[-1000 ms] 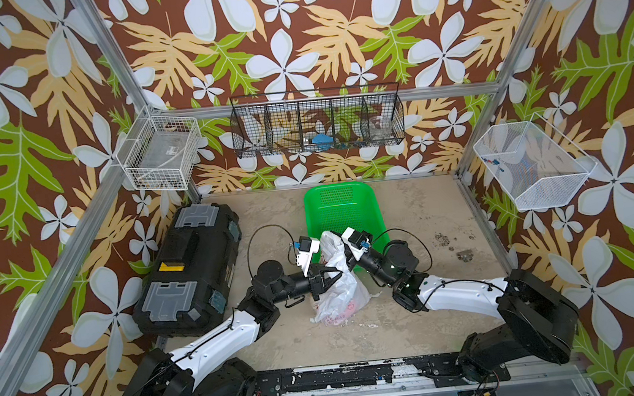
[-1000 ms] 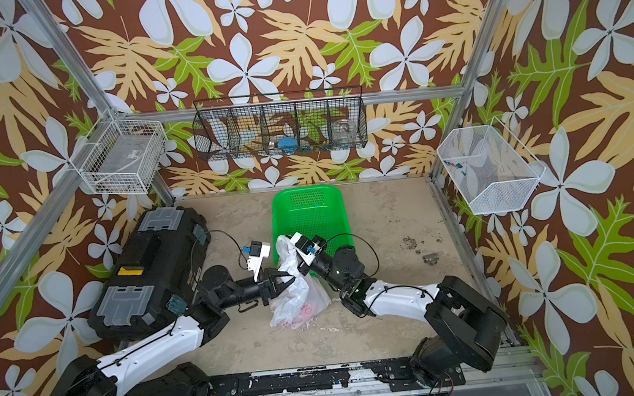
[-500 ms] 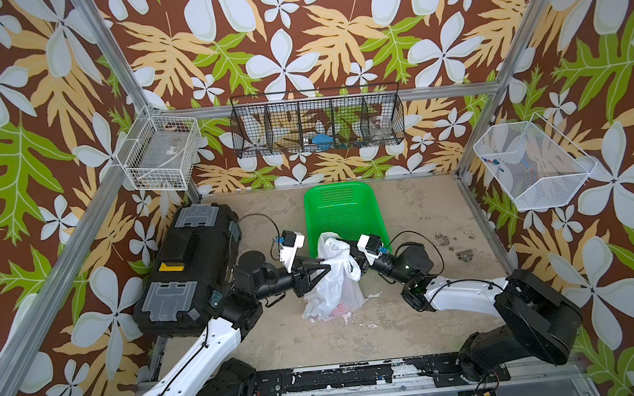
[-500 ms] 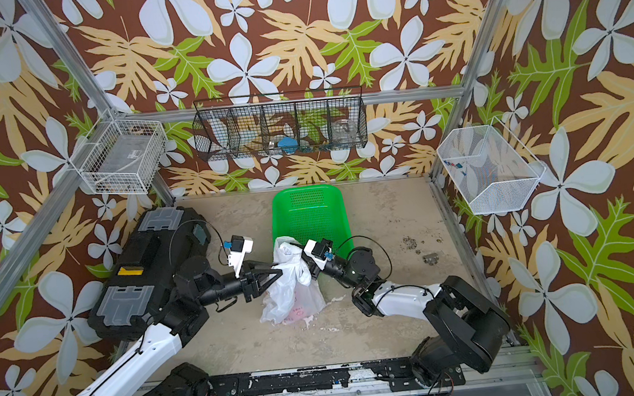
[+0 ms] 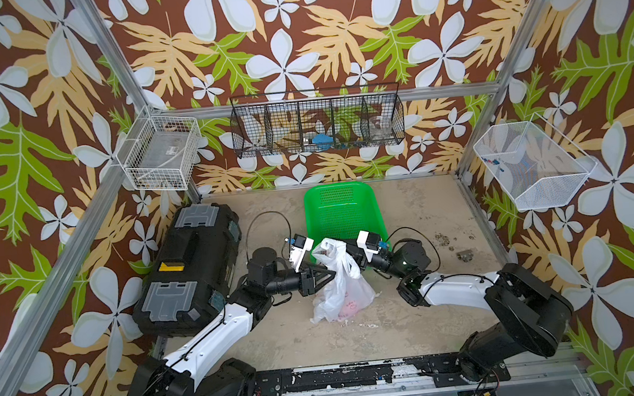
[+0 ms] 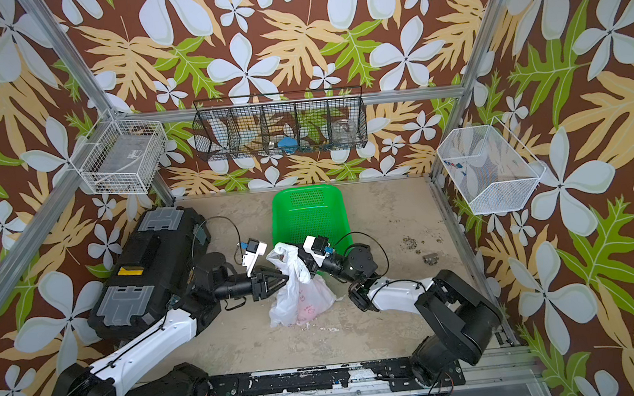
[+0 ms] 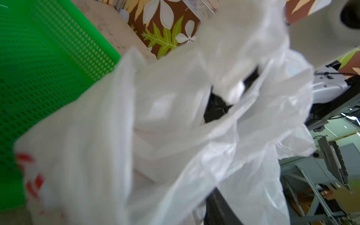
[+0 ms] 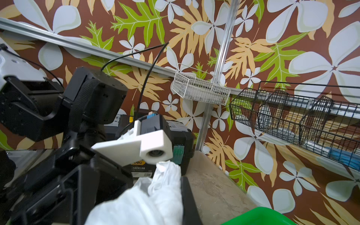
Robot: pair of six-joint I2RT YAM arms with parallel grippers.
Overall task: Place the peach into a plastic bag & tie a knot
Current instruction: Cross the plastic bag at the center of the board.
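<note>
On the beige tabletop (image 5: 420, 213), just near of the green perforated plastic basket (image 5: 342, 212), the thin translucent white plastic bag (image 5: 340, 292) stands bunched, its top pinched in the right tool (image 5: 349, 257). The left tool (image 5: 321, 276) meets its left side; spread or not, I cannot tell. A tug could slip the slick film free.

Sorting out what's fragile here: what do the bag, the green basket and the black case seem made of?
Bag: thin translucent white plastic film, slightly glossy; it crinkles and pink shows through. Basket: rigid moulded green plastic, perforated with rows of holes. Case: probably hard black plastic, matte, with grey panels.
</note>
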